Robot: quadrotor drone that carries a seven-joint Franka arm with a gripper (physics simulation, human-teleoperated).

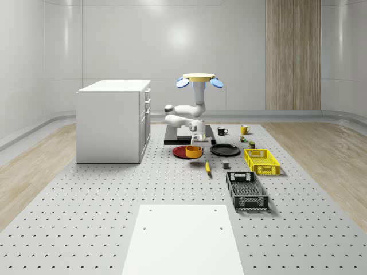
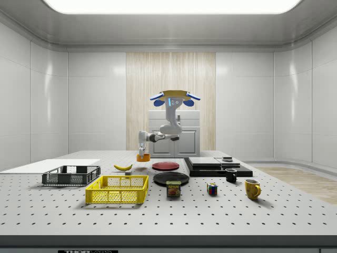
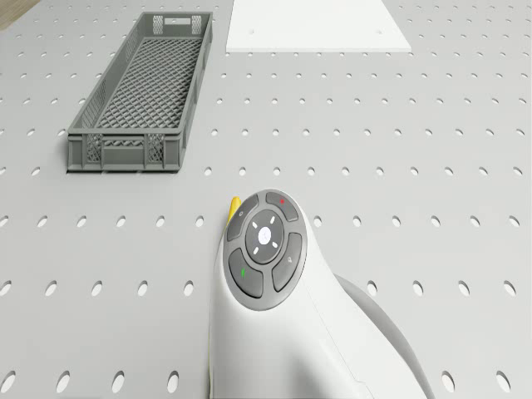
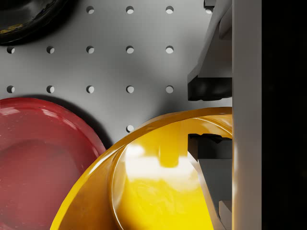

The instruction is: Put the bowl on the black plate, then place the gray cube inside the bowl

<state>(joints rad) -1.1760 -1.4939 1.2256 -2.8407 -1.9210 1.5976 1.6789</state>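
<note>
Pegboard table (image 1: 86,217) in white-walled room; drone (image 1: 199,79) hovers over its far middle. Gripper (image 4: 209,117) pinches orange bowl (image 1: 194,151) rim, lifted beside red plate (image 1: 181,152); black plate (image 1: 225,150) nearby, open table towards near edge.

The room was bright and evenly lit from a ceiling panel (image 2: 171,5) — shadows under objects stayed soft. Glare streaked the orange bowl (image 4: 158,187) and the red plate (image 4: 38,158).
</note>
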